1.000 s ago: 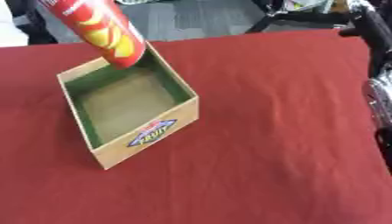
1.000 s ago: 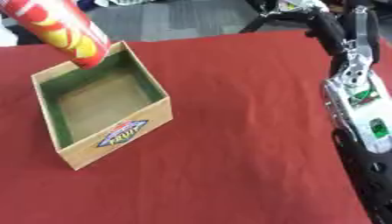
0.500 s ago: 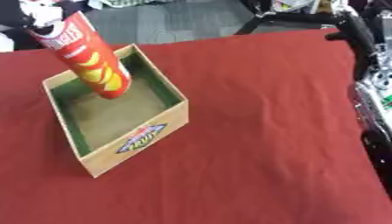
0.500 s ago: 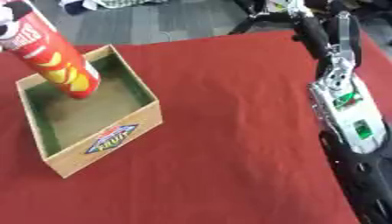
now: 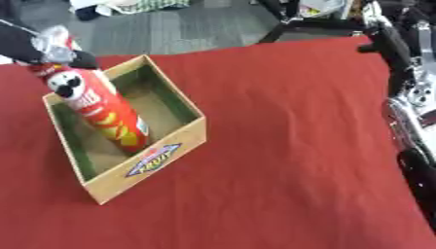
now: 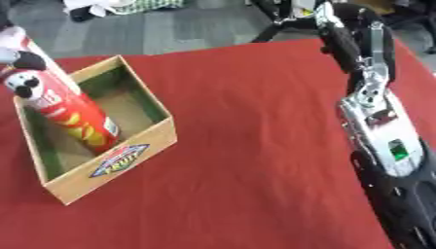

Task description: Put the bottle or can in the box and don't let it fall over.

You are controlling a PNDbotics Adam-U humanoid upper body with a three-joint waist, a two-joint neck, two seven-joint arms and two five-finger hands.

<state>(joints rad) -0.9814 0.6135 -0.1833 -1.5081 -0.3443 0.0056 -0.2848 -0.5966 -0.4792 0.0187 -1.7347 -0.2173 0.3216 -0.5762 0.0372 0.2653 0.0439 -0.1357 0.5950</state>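
left hand [image 5: 58, 47] grips the top of the red can [image 5: 100, 113], fingers curled around its lid; the can stands in the cardboard box [image 5: 174, 151], leaning toward the top left, base on the box floor. letting go while it tilts could tip it against the wall. right hand fingers cannot be made out; its arm [image 6: 383, 146] hangs over the red counter [image 5: 289, 146].
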